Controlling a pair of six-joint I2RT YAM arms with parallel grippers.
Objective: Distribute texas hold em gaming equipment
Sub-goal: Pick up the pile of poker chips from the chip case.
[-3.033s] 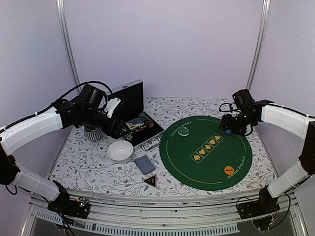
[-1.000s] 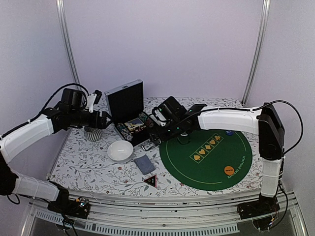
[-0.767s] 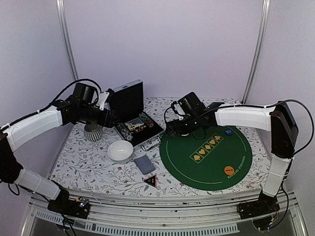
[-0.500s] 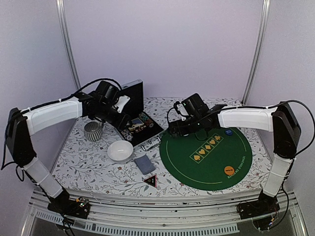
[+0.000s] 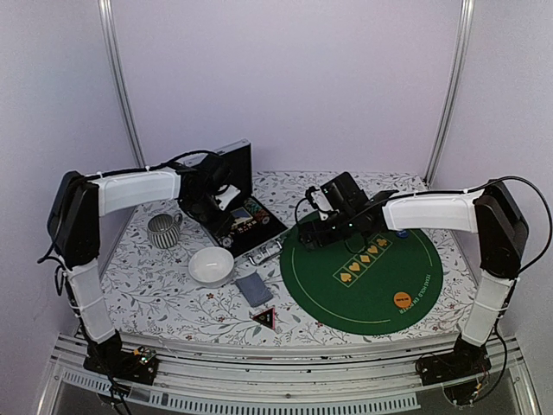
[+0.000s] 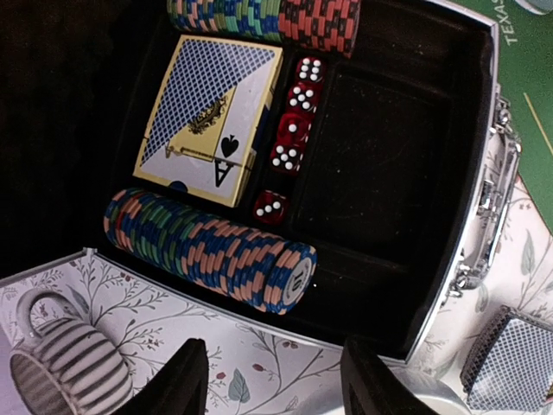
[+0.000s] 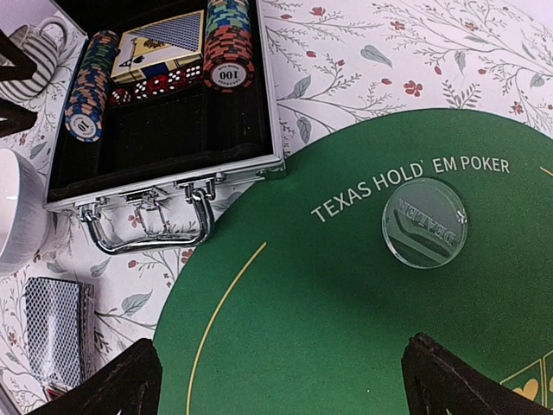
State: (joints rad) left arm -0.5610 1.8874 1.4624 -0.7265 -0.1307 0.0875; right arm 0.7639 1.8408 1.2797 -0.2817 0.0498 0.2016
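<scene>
The open metal case [image 5: 246, 220] holds rows of stripe-edged poker chips [image 6: 207, 251], a boxed card deck [image 6: 212, 117] and red dice [image 6: 294, 130]. My left gripper [image 6: 275, 380] hovers over the case's near rim, open and empty. A grey-blue-backed deck [image 5: 253, 289] and a black triangle [image 5: 264, 318] lie on the cloth in front. On the green mat [image 5: 380, 285] rest a clear dealer disc [image 7: 424, 222], a blue disc [image 5: 401, 233] and an orange disc [image 5: 402, 299]. My right gripper [image 7: 281, 380] hangs wide open and empty above the mat's left part.
A white bowl [image 5: 211, 265] sits just in front of the case. A grey ribbed mug [image 5: 162, 230] stands to its left. The case's lid stands upright at the back, and its handle [image 7: 151, 220] points toward the mat.
My left arm has swung right from beside the mug to over the case, its jaws narrower than before. My right arm has drawn back from the case to the mat's left part.
</scene>
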